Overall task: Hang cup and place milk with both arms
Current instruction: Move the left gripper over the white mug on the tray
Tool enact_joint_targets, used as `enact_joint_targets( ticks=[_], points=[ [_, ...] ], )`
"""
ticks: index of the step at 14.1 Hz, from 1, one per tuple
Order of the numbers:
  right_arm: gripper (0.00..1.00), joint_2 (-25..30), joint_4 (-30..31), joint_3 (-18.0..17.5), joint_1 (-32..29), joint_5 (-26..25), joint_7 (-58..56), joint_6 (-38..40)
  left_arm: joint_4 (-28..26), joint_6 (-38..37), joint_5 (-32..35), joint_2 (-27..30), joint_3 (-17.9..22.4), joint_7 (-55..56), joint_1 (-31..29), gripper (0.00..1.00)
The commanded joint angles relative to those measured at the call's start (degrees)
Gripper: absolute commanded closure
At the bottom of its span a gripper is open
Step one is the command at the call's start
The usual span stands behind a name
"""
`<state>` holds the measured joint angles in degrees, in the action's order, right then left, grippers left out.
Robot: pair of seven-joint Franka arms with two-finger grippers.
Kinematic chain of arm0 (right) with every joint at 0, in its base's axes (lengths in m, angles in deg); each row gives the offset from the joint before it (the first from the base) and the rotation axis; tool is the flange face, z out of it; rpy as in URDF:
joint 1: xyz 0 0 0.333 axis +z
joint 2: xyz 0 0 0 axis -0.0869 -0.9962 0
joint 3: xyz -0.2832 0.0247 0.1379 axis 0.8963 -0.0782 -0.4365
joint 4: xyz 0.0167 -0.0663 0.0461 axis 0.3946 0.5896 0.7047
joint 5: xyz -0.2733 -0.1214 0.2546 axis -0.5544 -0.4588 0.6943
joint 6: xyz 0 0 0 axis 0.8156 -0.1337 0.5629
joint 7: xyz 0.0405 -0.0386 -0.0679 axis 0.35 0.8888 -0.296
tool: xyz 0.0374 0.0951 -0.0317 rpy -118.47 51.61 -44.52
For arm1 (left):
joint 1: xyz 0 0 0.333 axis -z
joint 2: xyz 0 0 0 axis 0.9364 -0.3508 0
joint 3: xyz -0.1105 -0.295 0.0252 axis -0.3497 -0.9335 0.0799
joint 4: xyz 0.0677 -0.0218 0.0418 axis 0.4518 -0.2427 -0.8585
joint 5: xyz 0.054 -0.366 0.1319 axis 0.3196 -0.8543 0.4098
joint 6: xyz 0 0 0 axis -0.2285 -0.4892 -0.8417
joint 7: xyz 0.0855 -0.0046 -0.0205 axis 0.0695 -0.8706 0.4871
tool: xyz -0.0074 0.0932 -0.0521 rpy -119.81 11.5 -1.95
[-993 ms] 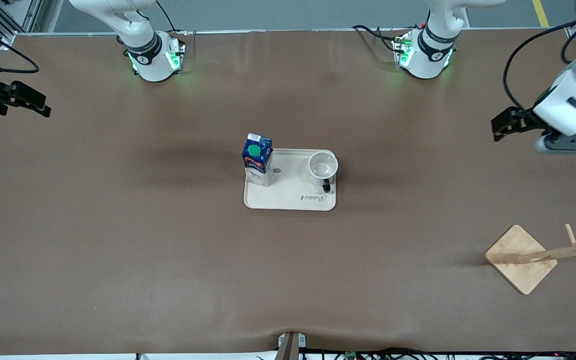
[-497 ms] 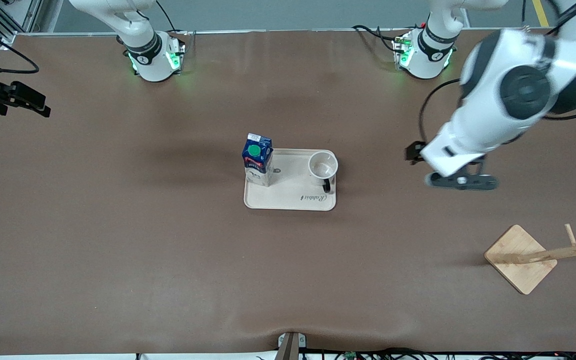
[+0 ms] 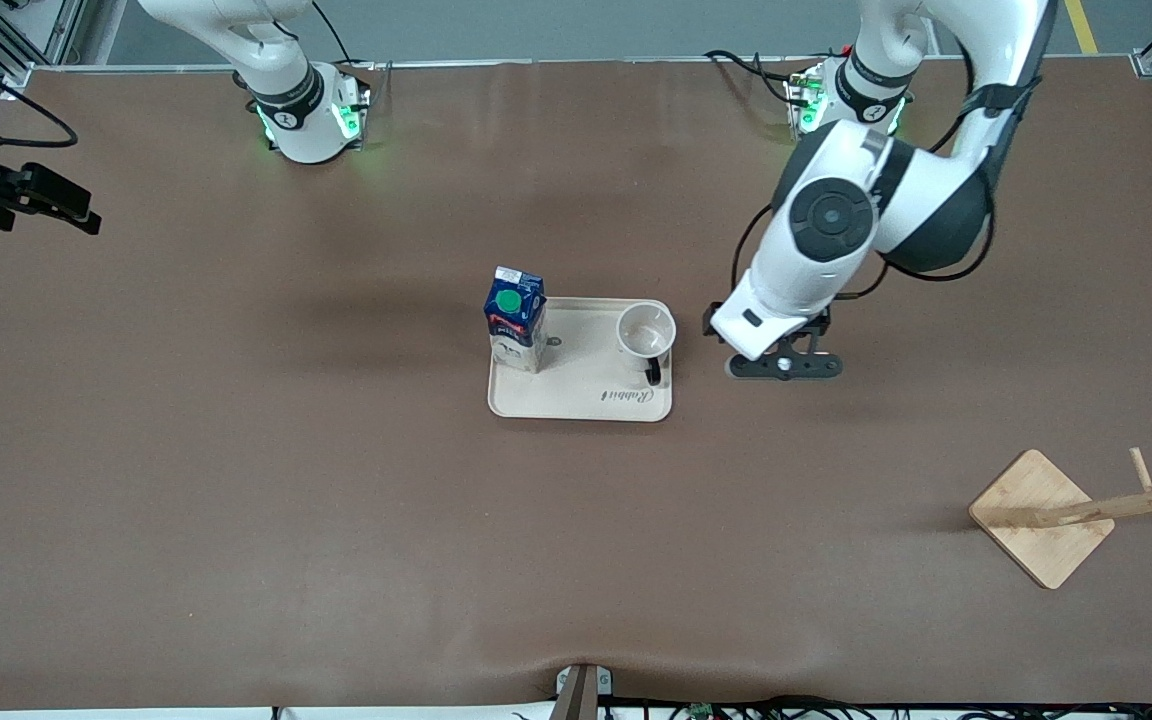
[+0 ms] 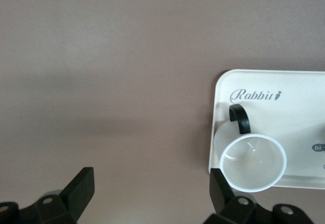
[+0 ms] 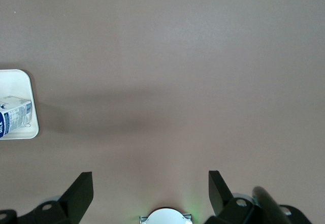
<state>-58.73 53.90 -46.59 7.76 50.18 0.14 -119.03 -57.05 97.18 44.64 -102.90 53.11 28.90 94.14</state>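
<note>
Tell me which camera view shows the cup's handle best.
The left wrist view: the cup fills more of the picture, its black loop handle plain against the tray. The front view shows the cup small, handle barely visible. The right wrist view misses it.

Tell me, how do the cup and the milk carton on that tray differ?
The cup is round, plain white and open-topped, with a black handle; the milk is a boxy blue carton, taller, closed by a green cap. The cup stands toward the left arm's end of the tray, the milk toward the right arm's. Both stand upright.
</note>
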Motion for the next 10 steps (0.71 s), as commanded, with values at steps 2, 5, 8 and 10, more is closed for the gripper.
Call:
enact_joint_targets(
  ticks=[2,5,8,10],
  points=[
    [0.00,-0.6,-1.0,-0.6,-1.0,-0.8,-0.8,0.5,-0.3,5.1,-0.1,-4.2,0.3,6.2,2.7,0.00],
    [0.00,-0.6,-0.8,-0.5,-1.5,-0.8,-0.9,0.5,-0.4,7.7,0.1,-8.2,0.4,15.0,6.2,0.10],
    [0.00,-0.8,-0.8,-0.5,-1.9,-0.8,-0.9,0.5,-2.3,11.8,0.1,-10.1,0.3,18.6,7.6,0.11],
    [0.00,-0.8,-0.8,-0.5,-1.9,-0.8,-0.9,0.5,-4.4,12.3,0.2,-10.1,0.3,18.8,7.8,0.18]
  ],
)
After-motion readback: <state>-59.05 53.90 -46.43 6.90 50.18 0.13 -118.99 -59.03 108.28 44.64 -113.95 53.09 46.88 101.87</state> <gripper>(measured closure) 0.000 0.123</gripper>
